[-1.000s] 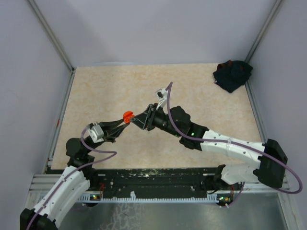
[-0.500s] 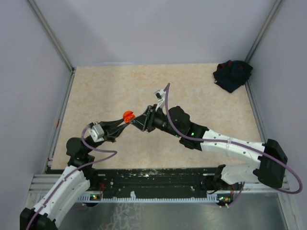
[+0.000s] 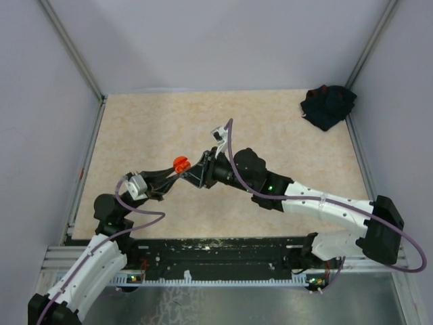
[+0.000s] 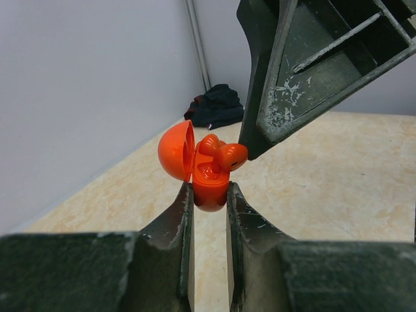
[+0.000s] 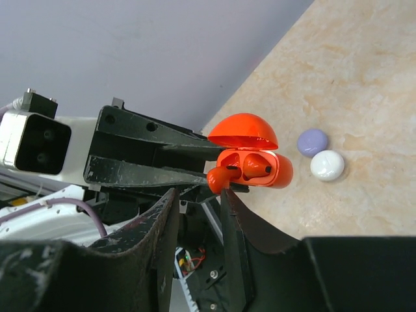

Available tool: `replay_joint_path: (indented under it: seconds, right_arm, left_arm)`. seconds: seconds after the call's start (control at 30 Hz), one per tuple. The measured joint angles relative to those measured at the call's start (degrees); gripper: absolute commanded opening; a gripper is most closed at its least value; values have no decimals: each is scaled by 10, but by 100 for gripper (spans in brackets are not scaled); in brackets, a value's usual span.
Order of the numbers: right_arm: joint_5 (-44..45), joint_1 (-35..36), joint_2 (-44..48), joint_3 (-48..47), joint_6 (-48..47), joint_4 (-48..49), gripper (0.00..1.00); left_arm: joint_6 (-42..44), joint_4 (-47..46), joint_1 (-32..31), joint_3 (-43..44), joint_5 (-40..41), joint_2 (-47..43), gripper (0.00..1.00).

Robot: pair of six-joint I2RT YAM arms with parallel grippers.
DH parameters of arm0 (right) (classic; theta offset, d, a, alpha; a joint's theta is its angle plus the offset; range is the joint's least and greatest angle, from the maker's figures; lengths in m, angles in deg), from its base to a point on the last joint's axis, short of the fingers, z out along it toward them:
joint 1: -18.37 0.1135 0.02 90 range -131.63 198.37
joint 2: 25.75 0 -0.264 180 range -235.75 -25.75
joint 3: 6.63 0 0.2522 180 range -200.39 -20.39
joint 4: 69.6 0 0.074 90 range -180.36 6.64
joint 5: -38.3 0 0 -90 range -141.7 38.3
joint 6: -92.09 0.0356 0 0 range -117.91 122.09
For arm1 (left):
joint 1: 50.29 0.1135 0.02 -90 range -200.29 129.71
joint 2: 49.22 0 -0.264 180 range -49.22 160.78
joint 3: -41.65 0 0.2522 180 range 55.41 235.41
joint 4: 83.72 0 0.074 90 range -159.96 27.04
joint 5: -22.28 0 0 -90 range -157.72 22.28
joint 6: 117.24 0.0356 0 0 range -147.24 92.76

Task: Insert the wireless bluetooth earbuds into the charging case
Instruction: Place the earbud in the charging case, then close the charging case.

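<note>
My left gripper (image 3: 172, 174) is shut on the orange charging case (image 3: 180, 164) and holds it above the table with its lid open. In the left wrist view the case (image 4: 208, 177) sits between my fingertips (image 4: 209, 190). One orange earbud (image 5: 255, 168) sits in its slot. A second orange earbud (image 5: 218, 177) leans half into the other slot. My right gripper (image 5: 195, 195) is open, and one fingertip (image 5: 225, 193) touches this earbud (image 4: 232, 156). In the top view the right gripper (image 3: 194, 175) meets the case from the right.
A lavender disc (image 5: 312, 141) and a white disc (image 5: 327, 165) lie side by side on the beige table below the case. A black cloth (image 3: 328, 105) is heaped in the far right corner. Grey walls stand on three sides.
My right gripper has crept a little to the left, closer onto the case. The left gripper and the case have stayed in place.
</note>
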Motion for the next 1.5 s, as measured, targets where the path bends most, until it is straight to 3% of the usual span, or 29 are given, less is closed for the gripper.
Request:
replay_joint_path:
  seconds: [1.03,1.3,1.5]
  right_arm:
    - [-28,17,-71,-81,-97,-23,38]
    - [-44,17,-45,-82,-132,-41,42]
    - [-2,16,4,-82,-181,-91,49]
  left_arm:
    - [0,12,0,0,-11,11,0]
    - [-1,13,0,0,-10,12,0]
    - [-2,13,0,0,-11,14,0]
